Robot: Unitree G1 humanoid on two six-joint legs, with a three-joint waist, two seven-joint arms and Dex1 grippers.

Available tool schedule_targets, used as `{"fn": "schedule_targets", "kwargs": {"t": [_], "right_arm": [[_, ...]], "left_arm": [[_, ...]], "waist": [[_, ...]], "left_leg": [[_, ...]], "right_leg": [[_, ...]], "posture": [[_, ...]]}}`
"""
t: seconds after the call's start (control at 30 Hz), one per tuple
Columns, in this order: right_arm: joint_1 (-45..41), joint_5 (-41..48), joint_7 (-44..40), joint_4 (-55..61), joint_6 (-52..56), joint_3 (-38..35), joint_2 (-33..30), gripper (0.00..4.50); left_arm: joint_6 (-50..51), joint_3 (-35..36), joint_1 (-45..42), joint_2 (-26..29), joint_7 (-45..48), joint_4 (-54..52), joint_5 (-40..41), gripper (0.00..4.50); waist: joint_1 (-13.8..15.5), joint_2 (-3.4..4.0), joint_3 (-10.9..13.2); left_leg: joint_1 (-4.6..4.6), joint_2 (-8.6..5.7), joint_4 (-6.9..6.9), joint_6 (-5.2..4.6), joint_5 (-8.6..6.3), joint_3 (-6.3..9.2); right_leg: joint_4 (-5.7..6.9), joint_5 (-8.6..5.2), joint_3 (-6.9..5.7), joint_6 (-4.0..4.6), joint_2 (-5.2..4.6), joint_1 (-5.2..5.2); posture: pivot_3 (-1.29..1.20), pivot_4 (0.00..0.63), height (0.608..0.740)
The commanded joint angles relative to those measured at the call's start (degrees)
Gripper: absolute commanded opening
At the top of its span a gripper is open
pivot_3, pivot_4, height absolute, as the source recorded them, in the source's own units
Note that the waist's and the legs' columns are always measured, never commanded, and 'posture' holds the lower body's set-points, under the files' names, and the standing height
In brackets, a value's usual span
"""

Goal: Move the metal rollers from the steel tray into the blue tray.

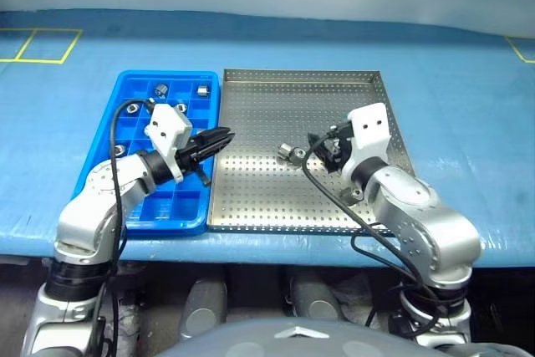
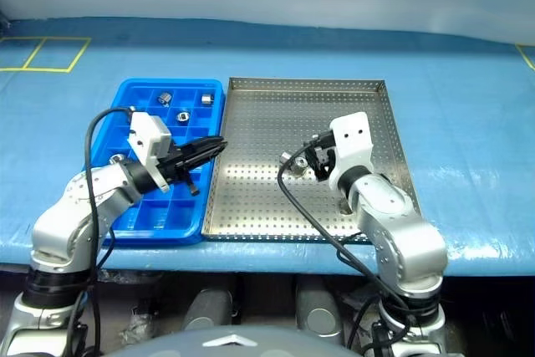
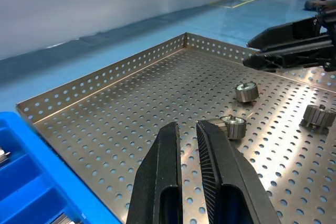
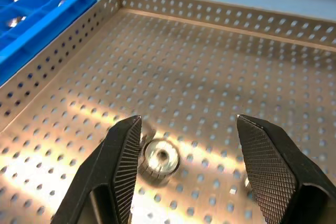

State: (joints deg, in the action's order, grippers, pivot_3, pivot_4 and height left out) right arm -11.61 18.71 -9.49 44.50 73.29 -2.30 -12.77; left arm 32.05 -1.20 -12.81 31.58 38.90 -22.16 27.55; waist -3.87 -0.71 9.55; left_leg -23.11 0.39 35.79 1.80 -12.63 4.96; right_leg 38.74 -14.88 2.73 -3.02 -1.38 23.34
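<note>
The steel tray (image 1: 251,198) lies in the middle of the table, with the blue tray (image 1: 100,169) against its left side. Four metal rollers (image 3: 247,91) rest on the steel tray's perforated floor; two show together in the left eye view (image 1: 290,153). My right gripper (image 4: 189,120) hangs partly open well above the floor, and no roller lies between its fingers. My left gripper (image 1: 224,135) is shut and empty, pointing right over the seam between the two trays. Several rollers (image 1: 160,88) sit in the blue tray's far compartments.
Both trays rest on a blue table cover (image 1: 468,123) with yellow tape marks (image 1: 42,46) at the far left. The steel tray's low perforated rim (image 3: 105,80) rises around the floor. Black cables (image 1: 334,194) trail from both wrists over the trays.
</note>
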Motion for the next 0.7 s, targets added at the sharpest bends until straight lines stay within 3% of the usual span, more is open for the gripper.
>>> {"fn": "schedule_targets", "kwargs": {"t": [0.03,0.2,0.47,0.57,0.63,0.7], "right_arm": [[0.3,3.0,-1.7,3.1,5.2,-1.3,-0.5,3.05],[1.1,2.1,-0.9,-0.1,3.0,2.3,0.1,3.05],[-1.3,-2.7,-2.0,-7.9,-6.6,12.7,-4.9,3.05],[-2.5,-3.9,-3.4,-9.7,-8.8,15.1,-7.3,3.60],[-2.8,-4.7,-3.0,-9.7,-9.6,15.5,-7.8,4.27],[-3.0,-5.5,-2.9,-9.7,-9.7,15.5,-8.6,4.47]], "left_arm": [[-0.4,-2.6,-1.3,-0.2,0.7,1.4,-1.9,0.58],[-0.9,-4.7,-1.0,-1.3,0.7,2.1,-3.0,0.58],[-0.8,-4.7,0.6,-1.9,0.4,1.2,-3.2,0.58],[-0.7,-4.5,1.5,-2.0,-0.2,0.4,-3.3,0.58],[-0.5,-4.1,2.3,-2.0,-0.6,-0.3,-3.0,0.58],[-0.6,-3.7,3.2,-1.9,-0.9,-1.0,-2.9,0.58]], "waist": [[-0.3,0.00,0.0],[-0.5,-0.01,0.0],[-0.6,-0.02,0.0],[-0.5,-0.02,0.0],[-0.3,-0.03,0.0],[-0.2,-0.02,0.0]], "left_leg": [[0.00,0.00,0.01,0.00,0.00,-0.03],[-0.01,-0.01,0.08,0.00,0.00,-0.09],[-0.02,-0.03,0.17,-0.01,0.00,-0.24],[-0.01,-0.03,0.18,-0.01,-0.01,-0.27],[-0.02,-0.03,0.18,-0.01,-0.01,-0.26],[-0.02,-0.03,0.17,-0.02,-0.01,-0.26]], "right_leg": [[0.00,0.00,0.04,-0.03,0.00,0.00],[0.00,0.04,0.12,-0.15,0.00,0.01],[-0.01,0.11,0.28,-0.27,-0.01,0.03],[-0.02,0.12,0.30,-0.30,-0.01,0.03],[-0.02,0.12,0.30,-0.29,-0.01,0.03],[-0.02,0.13,0.31,-0.29,-0.01,0.04]], "posture": [[-0.08,0.150,0.740],[-0.09,0.150,0.740],[-0.07,0.150,0.740],[-0.04,0.150,0.740],[-0.03,0.150,0.740],[-0.02,0.150,0.740]]}}
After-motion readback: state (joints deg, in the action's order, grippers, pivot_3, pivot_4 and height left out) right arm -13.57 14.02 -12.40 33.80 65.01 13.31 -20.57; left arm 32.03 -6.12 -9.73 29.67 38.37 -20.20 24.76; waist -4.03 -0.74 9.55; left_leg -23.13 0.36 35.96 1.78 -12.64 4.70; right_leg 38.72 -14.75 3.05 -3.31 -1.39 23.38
